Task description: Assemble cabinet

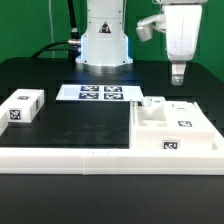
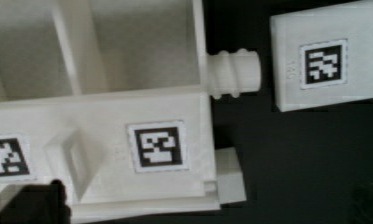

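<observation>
The white cabinet body lies on the black table at the exterior view's right, its open compartments facing up and marker tags on its near wall. A small white block with tags lies apart at the left. My gripper hangs high above the cabinet body's far edge, open and empty. In the wrist view, the cabinet body fills most of the frame, with a tagged white panel and a ribbed white peg beside it. One dark fingertip shows at the frame's edge.
The marker board lies flat in front of the robot base. A long low white L-shaped rail runs along the table's near side and borders the cabinet body. A small white piece sits at the body's far corner.
</observation>
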`<state>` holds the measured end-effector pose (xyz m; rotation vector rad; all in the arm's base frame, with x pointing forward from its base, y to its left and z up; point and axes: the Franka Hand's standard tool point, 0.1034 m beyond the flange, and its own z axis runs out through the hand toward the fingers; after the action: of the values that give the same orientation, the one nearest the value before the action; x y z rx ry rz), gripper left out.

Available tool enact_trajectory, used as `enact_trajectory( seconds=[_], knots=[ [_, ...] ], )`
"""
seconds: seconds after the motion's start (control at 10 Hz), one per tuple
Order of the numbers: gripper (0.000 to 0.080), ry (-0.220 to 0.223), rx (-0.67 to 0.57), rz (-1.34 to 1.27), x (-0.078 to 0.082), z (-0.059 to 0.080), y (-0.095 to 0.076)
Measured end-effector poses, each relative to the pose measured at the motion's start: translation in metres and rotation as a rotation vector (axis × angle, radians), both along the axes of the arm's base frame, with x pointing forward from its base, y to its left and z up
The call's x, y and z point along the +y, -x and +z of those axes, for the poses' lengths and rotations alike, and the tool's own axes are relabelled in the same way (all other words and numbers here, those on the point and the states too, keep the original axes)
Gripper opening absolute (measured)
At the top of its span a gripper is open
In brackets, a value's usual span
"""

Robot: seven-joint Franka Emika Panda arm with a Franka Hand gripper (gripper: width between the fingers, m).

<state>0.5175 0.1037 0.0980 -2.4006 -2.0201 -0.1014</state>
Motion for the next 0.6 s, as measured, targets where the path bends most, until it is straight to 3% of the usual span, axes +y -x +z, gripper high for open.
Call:
enact_trajectory(
  seconds=[0.4, 0.5, 0.6],
  knots=[
    [0.0797, 0.0, 0.003, -0.001, -0.001, -0.001, 0.001],
    [0.0797, -0.001, 0.001, -0.007, -0.001, -0.003, 0.005],
    [0.0797, -0.001, 0.005, -0.012, -0.001, -0.009, 0.022]
  ],
)
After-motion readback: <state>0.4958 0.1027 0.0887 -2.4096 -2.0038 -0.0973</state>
